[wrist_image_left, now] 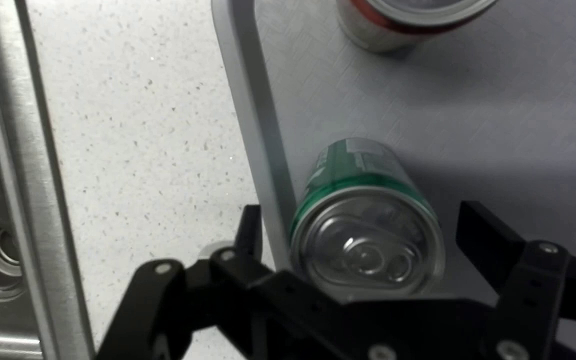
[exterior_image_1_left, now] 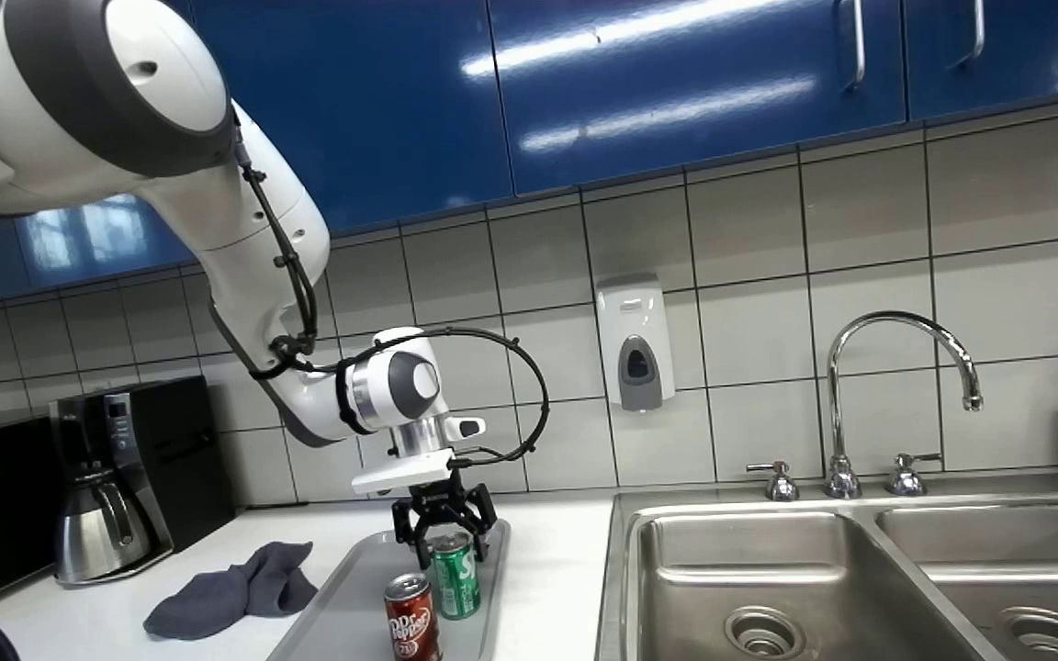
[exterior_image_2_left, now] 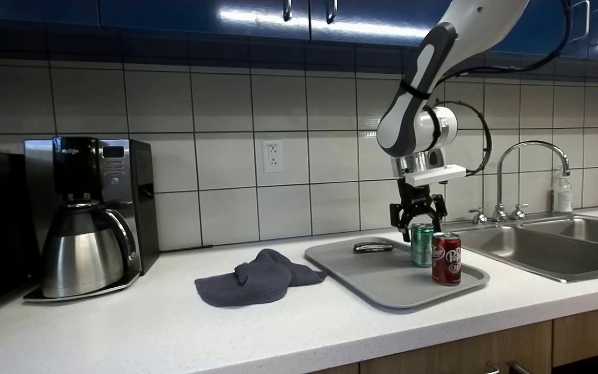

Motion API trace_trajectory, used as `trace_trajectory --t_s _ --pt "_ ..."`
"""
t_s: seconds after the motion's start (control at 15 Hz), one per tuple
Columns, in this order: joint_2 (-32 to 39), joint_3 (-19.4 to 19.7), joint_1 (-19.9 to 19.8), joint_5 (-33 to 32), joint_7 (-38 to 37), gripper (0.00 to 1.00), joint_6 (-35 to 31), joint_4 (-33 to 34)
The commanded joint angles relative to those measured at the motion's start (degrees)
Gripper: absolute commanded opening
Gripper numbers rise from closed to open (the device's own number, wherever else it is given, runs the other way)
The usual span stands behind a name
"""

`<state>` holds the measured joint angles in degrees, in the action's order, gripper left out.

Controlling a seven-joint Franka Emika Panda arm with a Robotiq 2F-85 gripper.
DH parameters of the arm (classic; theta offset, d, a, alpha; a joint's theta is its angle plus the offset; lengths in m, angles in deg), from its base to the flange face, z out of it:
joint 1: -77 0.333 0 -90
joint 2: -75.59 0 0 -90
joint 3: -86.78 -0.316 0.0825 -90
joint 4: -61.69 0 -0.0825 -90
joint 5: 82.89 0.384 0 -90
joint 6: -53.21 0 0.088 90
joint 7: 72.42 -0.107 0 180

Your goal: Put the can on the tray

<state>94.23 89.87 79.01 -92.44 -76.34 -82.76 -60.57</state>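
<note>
A green can [exterior_image_1_left: 457, 588] stands upright on the grey tray [exterior_image_1_left: 341, 610], near the tray's sink-side rim. It also shows in an exterior view [exterior_image_2_left: 421, 252] and in the wrist view [wrist_image_left: 368, 240]. A red Dr Pepper can [exterior_image_1_left: 410, 617] stands upright on the same tray, close to the green can; it also shows in an exterior view [exterior_image_2_left: 446, 262] and at the top edge of the wrist view [wrist_image_left: 383, 39]. My gripper [wrist_image_left: 360, 215] points down over the green can. It is open, with one finger on each side of the can's top and a visible gap on both sides.
A small dark object [exterior_image_2_left: 373, 246] lies on the tray. A dark grey cloth [exterior_image_2_left: 262, 280] lies beside the tray. A coffee maker [exterior_image_2_left: 91, 218] stands farther along the counter. The steel sink [exterior_image_1_left: 625, 588] and faucet [exterior_image_1_left: 841, 413] are on the tray's opposite side. A tiled wall runs behind.
</note>
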Motion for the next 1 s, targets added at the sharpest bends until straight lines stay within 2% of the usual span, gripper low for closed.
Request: trace_trajectory --t_s 0.0,0.33,0.67,0.93 --pt "-5.3 -0.1 -0.4 -0.6 0.9 1.00 1.8 -1.2" --pt "-10.8 -0.4 -1.4 0.8 2.7 1.00 2.3 -2.5" --pt "-18.7 -0.1 -2.7 3.1 2.5 1.00 0.4 -9.3" --pt "-26.2 0.4 -3.7 2.5 2.0 1.00 -0.2 -16.0"
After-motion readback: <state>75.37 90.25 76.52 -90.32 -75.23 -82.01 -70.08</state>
